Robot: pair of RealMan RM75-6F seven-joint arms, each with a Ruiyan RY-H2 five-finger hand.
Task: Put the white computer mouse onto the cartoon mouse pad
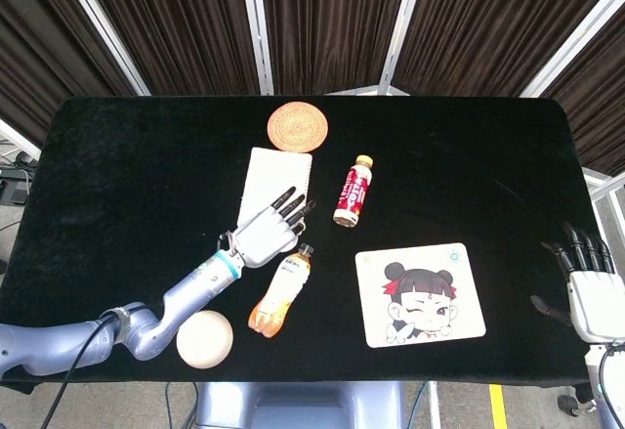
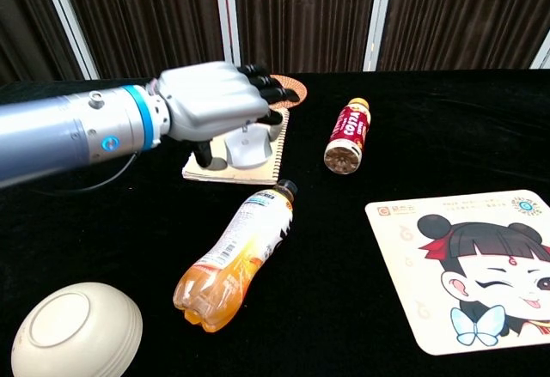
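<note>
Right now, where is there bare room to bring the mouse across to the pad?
Crowded: the left hand holds the white mouse over the notebook, with the orange bottle and red bottle close by. Bare cloth lies between the two bottles, leading to the cartoon mouse pad, whose surface is free.
</note>
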